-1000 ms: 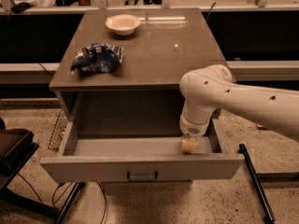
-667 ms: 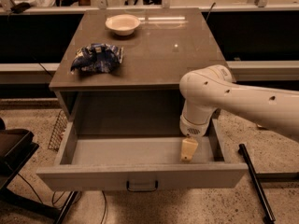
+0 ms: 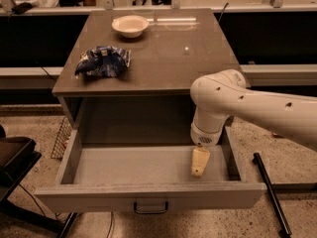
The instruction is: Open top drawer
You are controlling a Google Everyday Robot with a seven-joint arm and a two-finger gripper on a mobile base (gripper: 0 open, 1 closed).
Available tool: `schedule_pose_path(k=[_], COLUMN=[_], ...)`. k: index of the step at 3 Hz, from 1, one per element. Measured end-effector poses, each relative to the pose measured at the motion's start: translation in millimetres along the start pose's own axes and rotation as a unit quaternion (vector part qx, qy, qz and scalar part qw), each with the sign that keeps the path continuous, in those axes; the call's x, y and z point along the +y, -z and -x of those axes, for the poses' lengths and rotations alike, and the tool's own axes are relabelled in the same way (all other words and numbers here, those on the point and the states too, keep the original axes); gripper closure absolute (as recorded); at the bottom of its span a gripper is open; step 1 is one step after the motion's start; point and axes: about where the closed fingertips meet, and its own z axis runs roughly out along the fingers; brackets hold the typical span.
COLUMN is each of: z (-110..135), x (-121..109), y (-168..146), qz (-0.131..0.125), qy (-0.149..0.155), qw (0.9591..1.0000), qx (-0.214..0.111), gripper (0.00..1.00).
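Observation:
The top drawer (image 3: 148, 198) is a wide grey drawer with a small black bar handle (image 3: 150, 208) on its flat front. It stands pulled well out from under the brown cabinet top (image 3: 163, 58), and its pale grey inside is bare. My gripper (image 3: 199, 162) reaches down into the drawer's right part on the white arm (image 3: 247, 103). It hangs just behind the front panel, near the right wall.
A blue-and-white crumpled bag (image 3: 102, 62) and a white bowl (image 3: 130, 26) lie on the cabinet top. A dark chair (image 3: 12, 157) stands at the left. A black rod (image 3: 270, 192) lies on the floor at the right. A wire basket (image 3: 60, 138) leans by the cabinet's left side.
The drawer has slid further out toward the camera, and the gripper has stayed still inside the drawer.

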Motion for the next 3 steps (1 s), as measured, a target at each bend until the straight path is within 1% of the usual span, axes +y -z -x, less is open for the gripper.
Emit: schedule_pose_path(k=[2,3], z=[-0.7,-4.9], x=[1.2,20.0], y=[-1.8,-14.3], qz=[0.002,0.011], qy=[0.000,-0.013], qw=[1.0000,0.9998], qx=[0.001,-0.006], gripper=[0.63,0.86])
